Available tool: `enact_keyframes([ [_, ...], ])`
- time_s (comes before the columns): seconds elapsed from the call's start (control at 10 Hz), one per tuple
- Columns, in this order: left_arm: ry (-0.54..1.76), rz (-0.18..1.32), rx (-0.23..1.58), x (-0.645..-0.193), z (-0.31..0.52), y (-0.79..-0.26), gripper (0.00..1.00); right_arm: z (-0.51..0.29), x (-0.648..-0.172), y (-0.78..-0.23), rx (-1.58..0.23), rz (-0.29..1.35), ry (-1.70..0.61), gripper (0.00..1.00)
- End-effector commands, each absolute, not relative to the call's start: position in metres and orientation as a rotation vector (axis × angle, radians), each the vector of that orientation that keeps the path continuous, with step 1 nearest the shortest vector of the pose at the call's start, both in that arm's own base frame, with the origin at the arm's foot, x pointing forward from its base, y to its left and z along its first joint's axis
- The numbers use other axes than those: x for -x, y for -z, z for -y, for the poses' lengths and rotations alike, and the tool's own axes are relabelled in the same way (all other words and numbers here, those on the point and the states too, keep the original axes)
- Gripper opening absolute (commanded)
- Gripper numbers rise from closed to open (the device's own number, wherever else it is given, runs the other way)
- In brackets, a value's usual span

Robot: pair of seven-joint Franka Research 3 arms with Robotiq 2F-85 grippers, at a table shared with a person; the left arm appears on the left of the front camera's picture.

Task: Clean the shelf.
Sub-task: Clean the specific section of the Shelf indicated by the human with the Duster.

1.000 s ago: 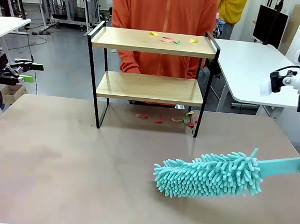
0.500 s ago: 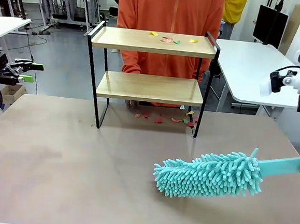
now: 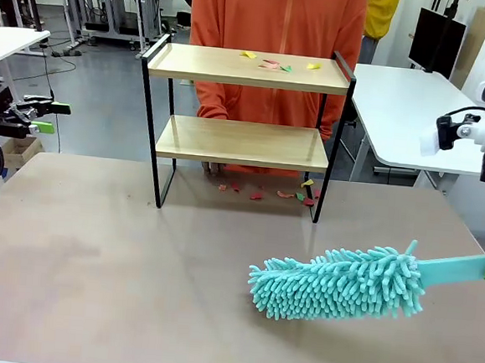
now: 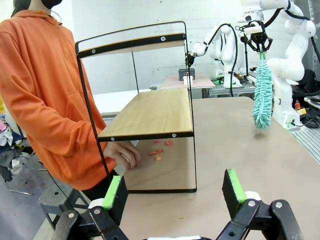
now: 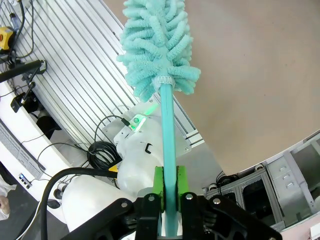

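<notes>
Right tool [image 5: 169, 182] gripping duster [image 3: 339, 283], handle [image 3: 454, 267] cut at front view's edge

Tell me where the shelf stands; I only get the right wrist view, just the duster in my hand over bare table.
Observer: The shelf stands at the table's far side, across from the duster's head.
Operator: Anything on it?
Observer: Coloured paper scraps lie on its top board; the lower board looks bare.
Operator: And the left hand?
Observer: The left hand is open and empty, beside the table's left edge, facing the shelf's end.
</notes>
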State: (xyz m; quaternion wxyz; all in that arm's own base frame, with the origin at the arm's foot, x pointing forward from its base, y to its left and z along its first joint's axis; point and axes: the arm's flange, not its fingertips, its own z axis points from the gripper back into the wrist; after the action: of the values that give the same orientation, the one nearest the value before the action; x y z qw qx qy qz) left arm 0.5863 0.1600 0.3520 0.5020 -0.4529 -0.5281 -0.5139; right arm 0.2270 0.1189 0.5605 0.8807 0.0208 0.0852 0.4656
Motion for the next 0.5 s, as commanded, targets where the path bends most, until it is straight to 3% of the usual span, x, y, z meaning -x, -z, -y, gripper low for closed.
enact_keyframes([
  [0.0, 1.245, 1.277, 1.093, -0.586, -0.160, -0.354, 1.00, -0.120, -0.226, -0.562, -0.049, -0.165, -0.975, 0.13],
  [0.1, 1.245, 1.277, 1.093, -0.586, -0.160, -0.354, 1.00, -0.119, -0.227, -0.561, -0.043, -0.177, -0.970, 0.13],
  [0.2, 1.245, 1.277, 1.093, -0.586, -0.160, -0.354, 1.00, -0.134, -0.226, -0.569, -0.146, -0.057, -0.896, 0.13],
  [0.4, 1.245, 1.277, 1.093, -0.586, -0.160, -0.354, 1.00, -0.171, -0.234, -0.581, -0.197, 0.002, -0.835, 0.13],
])
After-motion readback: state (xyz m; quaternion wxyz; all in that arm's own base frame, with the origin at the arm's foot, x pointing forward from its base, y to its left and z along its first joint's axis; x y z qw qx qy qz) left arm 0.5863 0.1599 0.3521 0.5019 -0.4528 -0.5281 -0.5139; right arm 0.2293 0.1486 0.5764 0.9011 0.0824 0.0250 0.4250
